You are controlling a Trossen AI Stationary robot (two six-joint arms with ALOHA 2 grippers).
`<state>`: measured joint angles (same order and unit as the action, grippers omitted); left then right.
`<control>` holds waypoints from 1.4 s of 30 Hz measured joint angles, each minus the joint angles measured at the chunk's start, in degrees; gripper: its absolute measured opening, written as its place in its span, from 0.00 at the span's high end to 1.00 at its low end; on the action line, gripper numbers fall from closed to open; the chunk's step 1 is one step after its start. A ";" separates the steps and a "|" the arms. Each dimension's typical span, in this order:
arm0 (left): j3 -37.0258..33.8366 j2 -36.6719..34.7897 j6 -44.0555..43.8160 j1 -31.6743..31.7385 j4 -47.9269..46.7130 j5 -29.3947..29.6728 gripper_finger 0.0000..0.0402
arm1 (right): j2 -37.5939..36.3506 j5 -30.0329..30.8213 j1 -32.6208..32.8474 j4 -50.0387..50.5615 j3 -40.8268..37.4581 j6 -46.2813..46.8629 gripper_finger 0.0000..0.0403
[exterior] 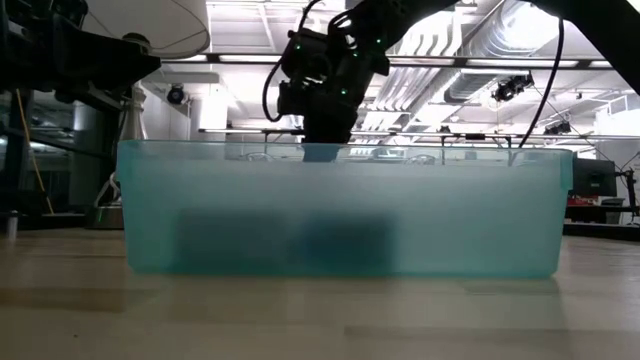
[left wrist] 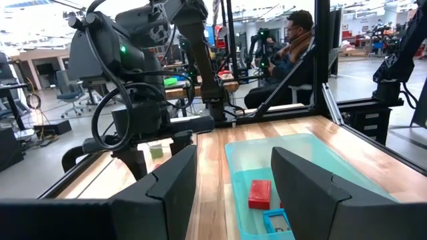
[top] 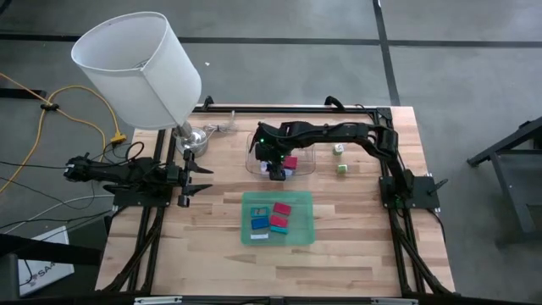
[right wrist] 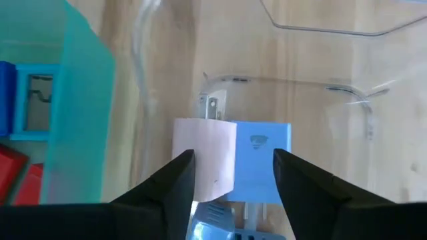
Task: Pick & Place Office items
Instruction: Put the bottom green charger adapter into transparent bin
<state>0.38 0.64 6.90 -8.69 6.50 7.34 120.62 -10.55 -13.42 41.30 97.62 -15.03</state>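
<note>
My right gripper [top: 275,169] is open and points down over the clear tray [top: 301,163] at the table's far middle. In the right wrist view its fingers [right wrist: 233,177] stand on either side of a white block [right wrist: 205,163] and a pale blue block [right wrist: 265,157], which lie side by side on the tray floor; I see no touch. The green tray [top: 298,235] at the table's middle holds red [top: 282,208], blue [top: 259,223] and teal [top: 278,229] blocks. My left gripper [top: 200,177] waits open at the table's left, level, pointing right.
Two small pale cubes [top: 339,150] [top: 342,169] sit on the table right of the clear tray. A white lamp shade [top: 135,68] and its metal base [top: 195,137] stand at the far left corner. A person [left wrist: 293,40] sits in the room beyond the table.
</note>
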 joint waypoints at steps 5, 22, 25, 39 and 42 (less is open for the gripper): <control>-0.01 0.00 0.00 0.00 0.02 0.00 0.54 | -3.24 2.17 -0.09 1.16 -0.07 0.08 0.53; -0.02 0.00 0.00 0.00 0.02 0.02 0.54 | -16.51 7.46 -0.60 22.05 -0.02 7.82 0.52; -0.01 0.00 0.00 -0.01 0.02 0.01 0.54 | -17.99 7.38 -0.56 26.72 -0.02 10.54 0.52; -0.01 0.00 0.00 0.00 0.02 0.02 0.54 | -32.00 8.64 1.35 27.34 -14.80 21.57 0.52; -0.01 0.00 0.00 -0.02 0.02 0.00 0.54 | -36.30 9.33 2.46 23.64 -21.43 23.99 0.52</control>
<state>0.37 0.64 6.90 -8.71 6.52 7.34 84.31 -1.23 -10.96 64.94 76.20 8.97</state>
